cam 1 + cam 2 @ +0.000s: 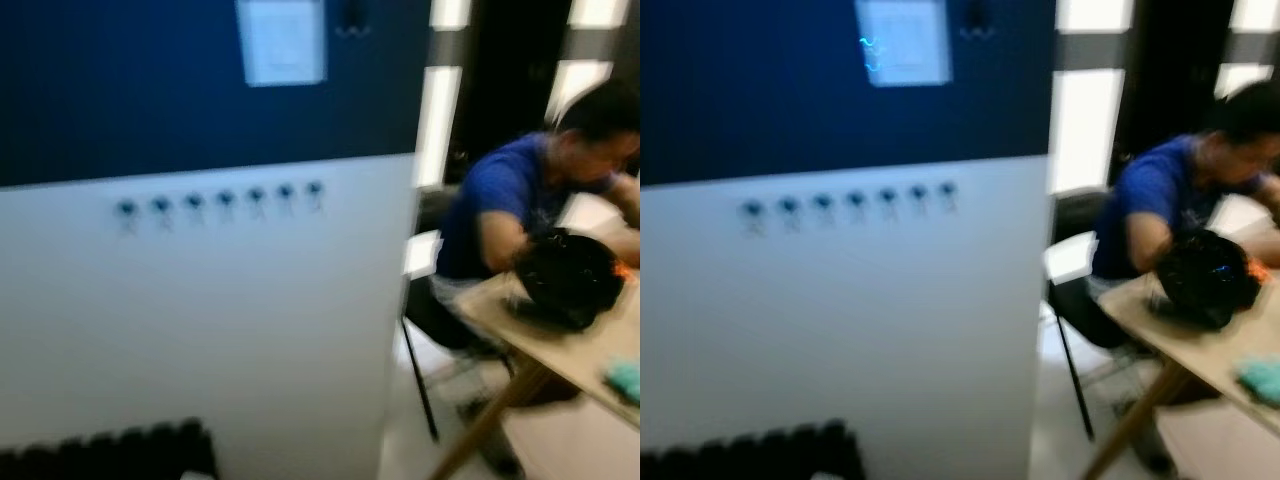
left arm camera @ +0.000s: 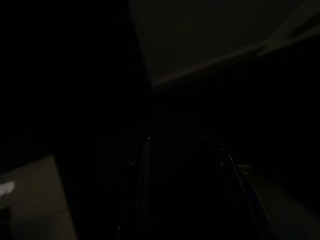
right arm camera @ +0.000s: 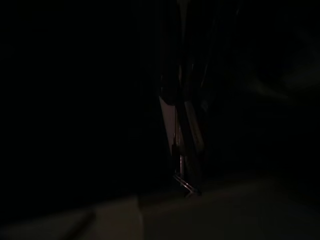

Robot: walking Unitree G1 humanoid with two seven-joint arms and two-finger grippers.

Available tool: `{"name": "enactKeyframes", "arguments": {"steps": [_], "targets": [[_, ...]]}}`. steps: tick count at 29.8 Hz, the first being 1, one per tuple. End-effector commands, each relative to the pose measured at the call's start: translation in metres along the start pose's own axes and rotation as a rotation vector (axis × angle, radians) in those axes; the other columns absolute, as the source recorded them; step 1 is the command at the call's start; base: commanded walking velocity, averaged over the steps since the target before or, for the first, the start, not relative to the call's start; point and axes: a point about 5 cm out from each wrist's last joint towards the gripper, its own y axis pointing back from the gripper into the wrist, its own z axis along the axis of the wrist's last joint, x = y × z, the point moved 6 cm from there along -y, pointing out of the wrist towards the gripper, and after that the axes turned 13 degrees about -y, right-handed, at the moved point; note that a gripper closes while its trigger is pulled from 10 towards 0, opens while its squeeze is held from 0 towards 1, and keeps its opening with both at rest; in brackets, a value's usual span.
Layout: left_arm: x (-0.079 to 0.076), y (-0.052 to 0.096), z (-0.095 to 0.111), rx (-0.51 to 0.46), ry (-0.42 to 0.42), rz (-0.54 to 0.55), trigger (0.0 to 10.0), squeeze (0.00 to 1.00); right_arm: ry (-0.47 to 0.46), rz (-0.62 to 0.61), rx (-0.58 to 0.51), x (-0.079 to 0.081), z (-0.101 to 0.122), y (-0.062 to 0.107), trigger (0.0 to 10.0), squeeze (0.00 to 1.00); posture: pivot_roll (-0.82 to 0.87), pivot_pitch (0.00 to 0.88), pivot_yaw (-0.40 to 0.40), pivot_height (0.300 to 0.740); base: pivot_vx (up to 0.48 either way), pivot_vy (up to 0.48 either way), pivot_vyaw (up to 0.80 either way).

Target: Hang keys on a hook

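Note:
A row of several small dark hooks (image 1: 226, 199) runs across the white lower part of a wall panel (image 1: 220, 320), just below its dark blue upper part. Both head views are blurred. The wrist views are very dark. In the left wrist view my left gripper (image 2: 185, 170) appears as two faint finger edges standing apart, with nothing between them. In the right wrist view my right gripper (image 3: 182, 150) has its fingers close together, and a small metal glint, the keys (image 3: 184, 186), hangs at their tip.
A person in a blue shirt (image 1: 510, 200) sits on a black chair (image 1: 425, 310) at a wooden table (image 1: 560, 350) on the right. On it are a black rounded object (image 1: 568, 275) and a teal thing (image 1: 625, 378). A dark ribbed object (image 1: 110, 452) stands low against the panel.

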Motion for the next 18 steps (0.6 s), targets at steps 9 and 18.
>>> {"name": "enactKeyframes", "arguments": {"steps": [9, 18], "targets": [[-0.0038, 0.0000, -0.0051, 0.032, -0.047, -0.015, 10.0, 0.00, -0.008, -0.015, 0.027, -0.0052, -0.0089, 0.0027, 10.0, 0.00, 0.08, 0.007, 0.012, 0.740, 0.000, 0.000, 0.80], [-0.0010, 0.0000, -0.0070, 0.048, -0.085, 0.007, 10.0, 0.00, -0.009, -0.017, 0.027, -0.0061, -0.0082, 0.0026, 10.0, 0.00, 0.08, 0.007, 0.011, 0.740, 0.000, 0.000, 0.80]]}}
